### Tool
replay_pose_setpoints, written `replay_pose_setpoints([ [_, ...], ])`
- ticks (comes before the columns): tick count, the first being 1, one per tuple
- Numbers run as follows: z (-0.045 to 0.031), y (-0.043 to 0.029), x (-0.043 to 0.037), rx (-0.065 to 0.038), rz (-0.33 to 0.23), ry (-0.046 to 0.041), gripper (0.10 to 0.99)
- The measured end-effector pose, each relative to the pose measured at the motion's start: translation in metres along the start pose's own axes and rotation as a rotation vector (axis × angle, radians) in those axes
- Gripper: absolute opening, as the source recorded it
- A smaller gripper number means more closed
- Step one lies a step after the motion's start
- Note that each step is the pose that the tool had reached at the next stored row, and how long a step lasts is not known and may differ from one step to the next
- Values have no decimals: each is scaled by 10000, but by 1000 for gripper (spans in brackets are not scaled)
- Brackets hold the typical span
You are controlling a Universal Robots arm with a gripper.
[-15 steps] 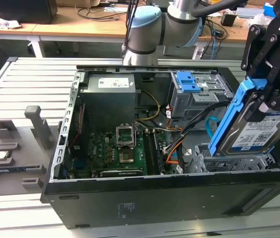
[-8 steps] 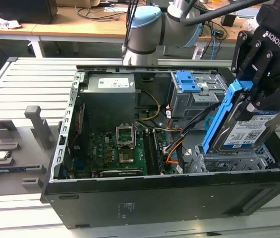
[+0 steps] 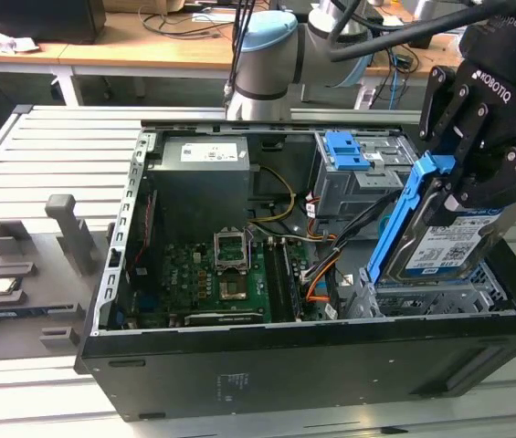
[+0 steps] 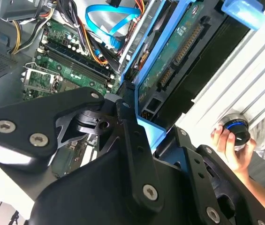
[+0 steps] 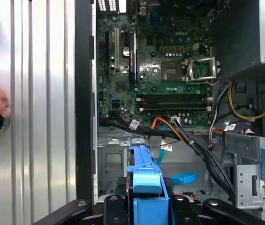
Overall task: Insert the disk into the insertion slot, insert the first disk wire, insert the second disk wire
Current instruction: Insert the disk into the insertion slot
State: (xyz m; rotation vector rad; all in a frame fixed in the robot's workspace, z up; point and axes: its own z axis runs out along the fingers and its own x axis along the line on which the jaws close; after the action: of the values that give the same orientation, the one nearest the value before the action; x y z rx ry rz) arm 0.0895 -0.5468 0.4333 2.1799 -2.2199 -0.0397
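Right now the gripper (image 3: 466,178) pinches the hard disk (image 3: 449,245) by its blue carrier (image 3: 402,219). In the exterior view the disk's long axis tilts from one o'clock to seven o'clock, with its lower end at the insertion slot (image 3: 426,297), six o'clock from the jaws.

Green motherboard (image 3: 214,278) and grey power supply (image 3: 205,196) inside open black case (image 3: 285,365)

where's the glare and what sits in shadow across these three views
Exterior view: even room light, the motherboard shaded inside the case. First wrist view: the slatted table shows bright streaks of glare; the power supply looks dark. Second wrist view: the disk is well lit, and the table beside it washes out pale.
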Motion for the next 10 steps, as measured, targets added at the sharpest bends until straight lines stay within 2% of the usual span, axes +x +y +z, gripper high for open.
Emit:
replay_pose_setpoints([
  [10,110,-3,0,0,0,1,369],
])
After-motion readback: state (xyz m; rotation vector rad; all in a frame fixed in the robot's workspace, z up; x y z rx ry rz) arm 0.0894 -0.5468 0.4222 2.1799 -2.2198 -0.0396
